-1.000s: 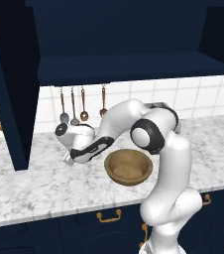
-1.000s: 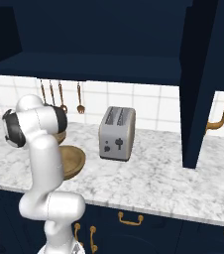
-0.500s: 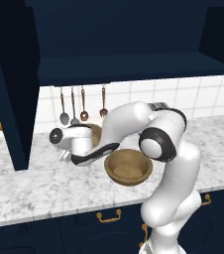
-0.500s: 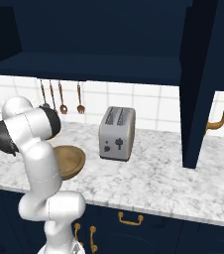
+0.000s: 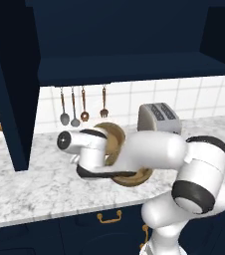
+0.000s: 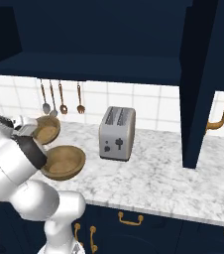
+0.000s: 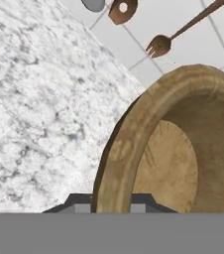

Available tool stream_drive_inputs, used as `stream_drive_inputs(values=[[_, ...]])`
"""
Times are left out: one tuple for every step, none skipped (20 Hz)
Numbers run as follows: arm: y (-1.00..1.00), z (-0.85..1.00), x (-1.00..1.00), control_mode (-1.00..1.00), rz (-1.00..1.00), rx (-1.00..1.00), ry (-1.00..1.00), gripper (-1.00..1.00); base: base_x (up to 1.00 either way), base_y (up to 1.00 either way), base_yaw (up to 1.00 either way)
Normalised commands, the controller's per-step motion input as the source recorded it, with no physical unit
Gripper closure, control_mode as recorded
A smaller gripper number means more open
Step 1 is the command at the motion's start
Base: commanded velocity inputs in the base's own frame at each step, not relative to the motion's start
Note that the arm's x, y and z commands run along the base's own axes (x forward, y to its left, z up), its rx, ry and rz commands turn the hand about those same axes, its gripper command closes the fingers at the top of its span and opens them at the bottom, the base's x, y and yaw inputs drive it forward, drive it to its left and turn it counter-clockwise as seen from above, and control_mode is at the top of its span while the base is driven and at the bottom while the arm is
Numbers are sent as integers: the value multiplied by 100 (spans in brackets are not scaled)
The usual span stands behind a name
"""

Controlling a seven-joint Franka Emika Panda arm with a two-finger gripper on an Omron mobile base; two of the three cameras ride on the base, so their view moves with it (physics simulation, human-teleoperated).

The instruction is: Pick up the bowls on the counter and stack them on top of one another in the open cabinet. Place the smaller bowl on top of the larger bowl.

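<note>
The long white marble counter [image 6: 163, 178] serves as landmark. On it stands the silver 2-slot toaster [image 6: 117, 133]; left of that rests the wider brown wooden bowl [image 6: 64, 162], with the narrower brown wooden bowl [image 6: 46, 130] raised above the counter behind it. The dark navy open cabinet [image 6: 99, 44] hangs overhead.

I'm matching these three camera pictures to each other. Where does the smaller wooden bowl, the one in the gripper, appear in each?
Left base view: smaller brown wooden bowl centre, tilted behind the white wrist.
Right base view: left edge, above the larger wooden bowl.
Hand view: right half, rim between the fingertips.
Shared landmark: hanging copper fork.
</note>
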Motion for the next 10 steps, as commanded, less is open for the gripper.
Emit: stream_drive_inputs(values=[[-100,51,-80,-100,-15,5,5,100,0,0,0],[-100,24,-73,-100,-15,2,9,100,0,0,0],[-100,0,-64,-100,-17,0,16,100,0,0,0],[-100,-9,-49,-100,-19,0,25,100,0,0,0],[-100,-35,-30,-100,-17,0,29,100,0,0,0],[-77,-41,-25,-100,-15,0,26,100,0,0,0],[-49,-31,-26,-100,-12,0,15,100,0,0,0],[-41,-41,-19,-100,-12,1,15,100,0,0,0],[-13,-29,-1,-100,-5,2,9,100,0,0,0],[0,-21,0,-100,0,0,2,100,0,0,0]])
